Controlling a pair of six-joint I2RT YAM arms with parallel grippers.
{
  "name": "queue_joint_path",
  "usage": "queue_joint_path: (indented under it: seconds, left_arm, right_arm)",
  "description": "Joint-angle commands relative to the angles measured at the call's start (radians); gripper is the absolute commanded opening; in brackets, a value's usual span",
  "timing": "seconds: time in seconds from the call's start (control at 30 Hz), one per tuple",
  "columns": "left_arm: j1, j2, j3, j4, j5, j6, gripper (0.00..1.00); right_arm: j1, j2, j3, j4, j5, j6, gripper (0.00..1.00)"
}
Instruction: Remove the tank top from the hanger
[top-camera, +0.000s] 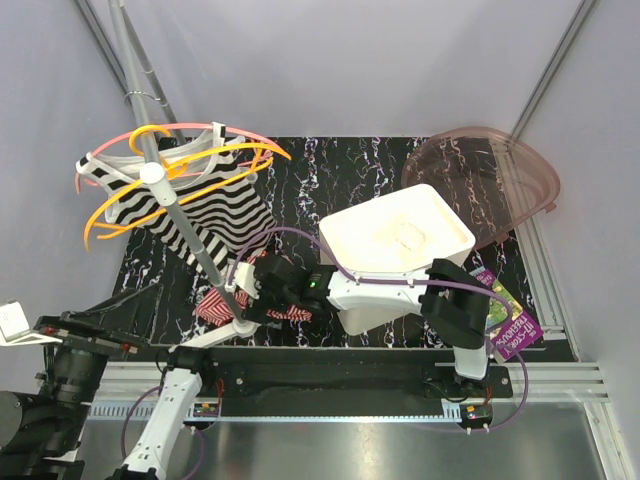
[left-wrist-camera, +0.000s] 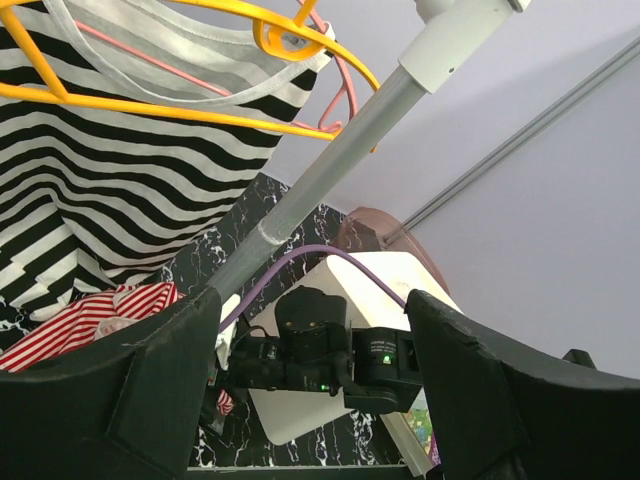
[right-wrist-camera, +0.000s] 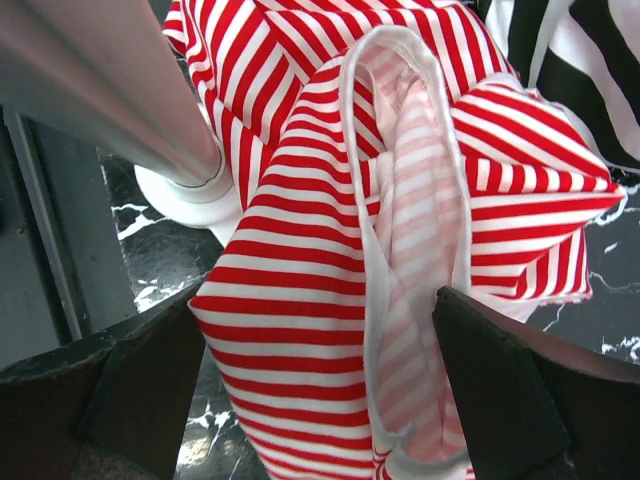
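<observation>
A black-and-white striped tank top (top-camera: 210, 210) hangs on a pink hanger on the rack pole (top-camera: 185, 220); it also shows in the left wrist view (left-wrist-camera: 90, 190). A red-and-white striped garment (top-camera: 215, 303) lies crumpled at the pole's foot. My right gripper (top-camera: 262, 290) reaches left across the table; in its wrist view it (right-wrist-camera: 320, 390) is open, fingers either side of the red striped cloth (right-wrist-camera: 290, 300). My left gripper (left-wrist-camera: 315, 400) is open and empty, high by the pole, pointing up and across at the right arm (left-wrist-camera: 320, 360).
An orange hanger hangs empty by the pink one. A white bin (top-camera: 395, 235) stands mid-table, with a pink translucent basket (top-camera: 490, 170) behind it and a purple book (top-camera: 505, 315) at the right front. The mat (top-camera: 330, 180) is black marbled.
</observation>
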Motion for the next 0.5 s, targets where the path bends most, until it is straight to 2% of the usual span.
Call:
queue_joint_path:
  seconds: [0.0, 0.13, 0.27, 0.47]
  left_arm:
    - [-0.026, 0.062, 0.016, 0.007, -0.048, 0.015, 0.78]
    - [-0.038, 0.075, 0.007, 0.01, -0.051, 0.016, 0.78]
    - [-0.049, 0.082, 0.015, 0.01, -0.049, 0.027, 0.78]
    - [-0.088, 0.089, 0.042, -0.001, -0.109, 0.039, 0.78]
  right_arm:
    - [-0.001, 0.037, 0.031, 0.069, 0.019, -0.061, 1.0]
    - [-0.01, 0.079, 0.034, 0.078, 0.037, -0.055, 1.0]
    - [-0.013, 0.093, 0.019, 0.095, 0.032, -0.06, 0.95]
    - [-0.028, 0.068, -0.067, 0.202, 0.04, 0.002, 0.95]
